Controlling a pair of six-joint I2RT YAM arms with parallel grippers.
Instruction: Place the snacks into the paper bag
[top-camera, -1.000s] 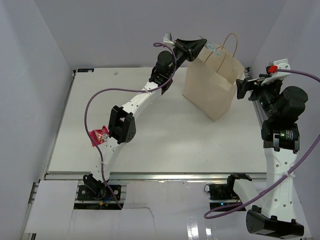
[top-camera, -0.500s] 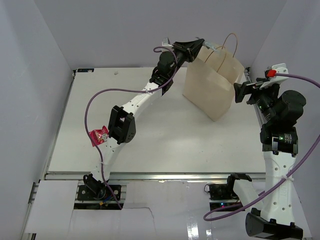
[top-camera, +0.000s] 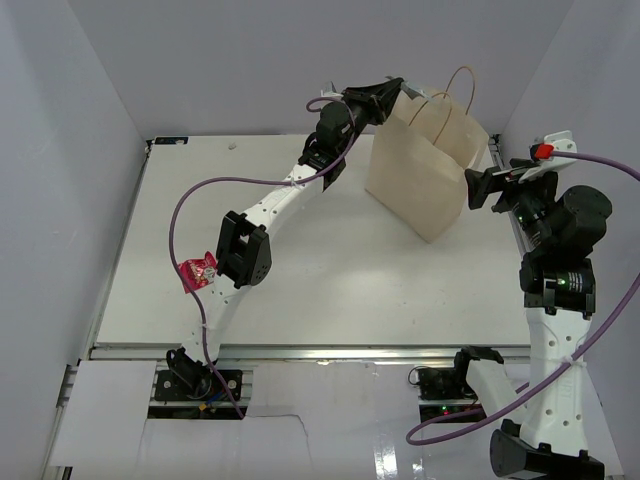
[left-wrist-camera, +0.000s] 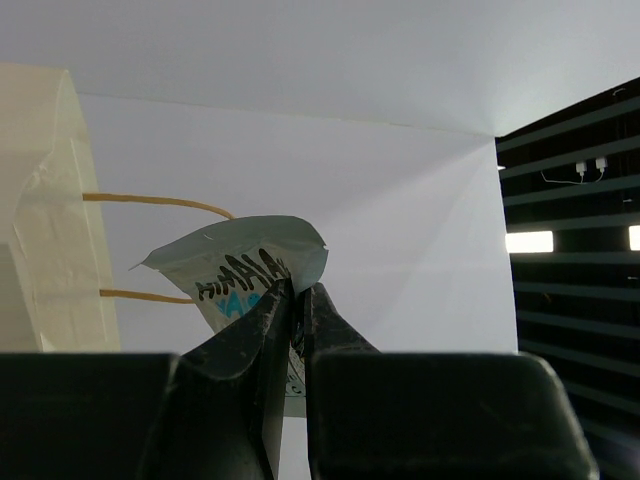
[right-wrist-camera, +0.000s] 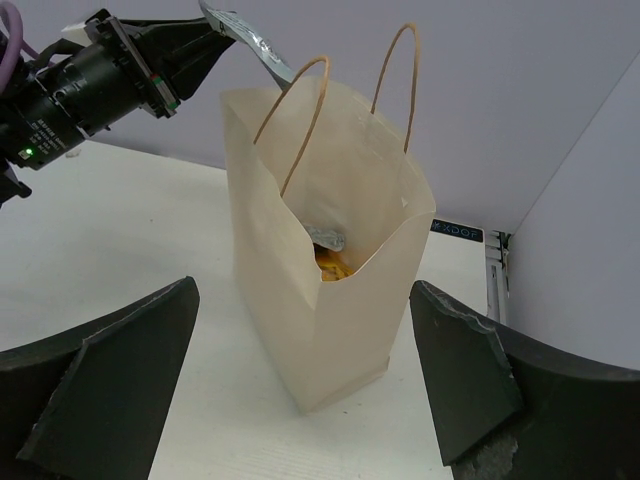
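Over the table, paper bag (top-camera: 420, 175) upright at one o'clock, left gripper (top-camera: 396, 93) at its rim, right gripper (top-camera: 472, 188) beside at three. Left wrist: pinched on silver-blue packet (left-wrist-camera: 240, 262). Right wrist: spread wide, empty, snacks (right-wrist-camera: 330, 255) inside bag.

Tan kraft paper bag (top-camera: 418, 180), upright at the far right, mouth open, both loop handles raised; an orange packet (right-wrist-camera: 336, 266) and a silver packet (right-wrist-camera: 326, 238) lie at its bottom. One silver-blue packet (left-wrist-camera: 240, 262), pinched in the left gripper (left-wrist-camera: 298, 297), hangs just above the bag's far-left corner. A red-pink packet (top-camera: 197, 271) lies at the near left.
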